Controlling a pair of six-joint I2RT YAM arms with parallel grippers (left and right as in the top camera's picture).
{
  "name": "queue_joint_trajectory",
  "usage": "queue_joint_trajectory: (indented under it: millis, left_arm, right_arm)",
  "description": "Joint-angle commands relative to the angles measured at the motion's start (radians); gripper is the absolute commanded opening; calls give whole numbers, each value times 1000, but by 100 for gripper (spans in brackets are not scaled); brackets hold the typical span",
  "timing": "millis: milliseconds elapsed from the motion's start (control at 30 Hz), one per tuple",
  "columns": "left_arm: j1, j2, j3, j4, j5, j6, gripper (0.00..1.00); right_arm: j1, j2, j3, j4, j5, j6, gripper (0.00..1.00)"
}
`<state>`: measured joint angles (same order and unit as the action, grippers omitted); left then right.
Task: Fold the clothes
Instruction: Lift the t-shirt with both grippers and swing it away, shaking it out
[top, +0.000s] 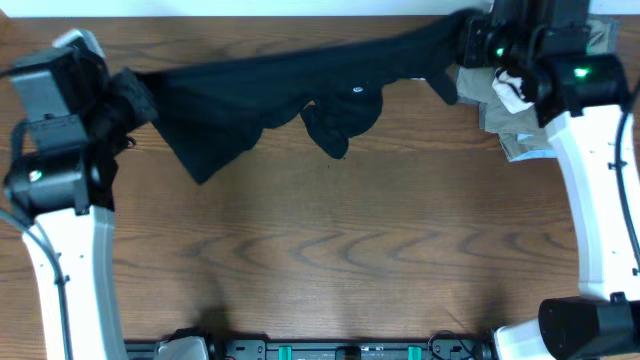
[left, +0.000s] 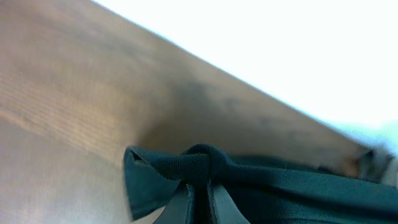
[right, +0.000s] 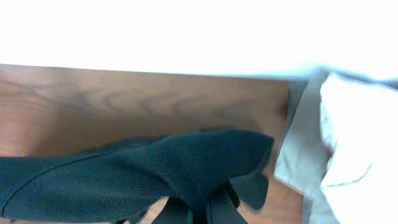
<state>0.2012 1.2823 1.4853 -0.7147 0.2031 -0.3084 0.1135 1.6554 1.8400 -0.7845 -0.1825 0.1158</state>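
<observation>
The black garment (top: 290, 85) hangs stretched between my two grippers across the far part of the table, with a tiny white logo mark near its middle. Folds of it sag down to the wood at the centre and left. My left gripper (top: 128, 100) is shut on its left end, seen in the left wrist view (left: 200, 196) with black cloth (left: 280, 186) pinched between the fingers. My right gripper (top: 470, 40) is shut on its right end, seen in the right wrist view (right: 200, 211) under the bunched cloth (right: 155, 168).
A stack of folded garments, white (top: 512, 90) on olive/grey (top: 520, 140), lies at the far right just beside the right gripper; it shows in the right wrist view (right: 354, 143). The wooden table (top: 330, 250) stretches toward the front edge.
</observation>
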Motion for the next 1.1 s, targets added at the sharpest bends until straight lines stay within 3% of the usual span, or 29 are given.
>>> queue_joint_trajectory:
  millis: [0,300,633,867,1067]
  left_arm:
    - [5,-55,85,1,-18,21,6]
    - [5,-211,162,0,-39,28,6]
    - [5,-364,167,-2,-39,49,6]
    - [5,-301,166,-10,-39,69,6]
    - [5,-140,166,6,-39,80,6]
  right_arm:
    - [-23,-16,110,-32,16,-48,1]
    - [-53,-66,330,-179,33,-114,1]
    - [-111,-251,382,-198,51,-124,1]
    - [-111,-243,381,-204,66,-124,1]
    - [-110,-127,381,-178,42,-124,1]
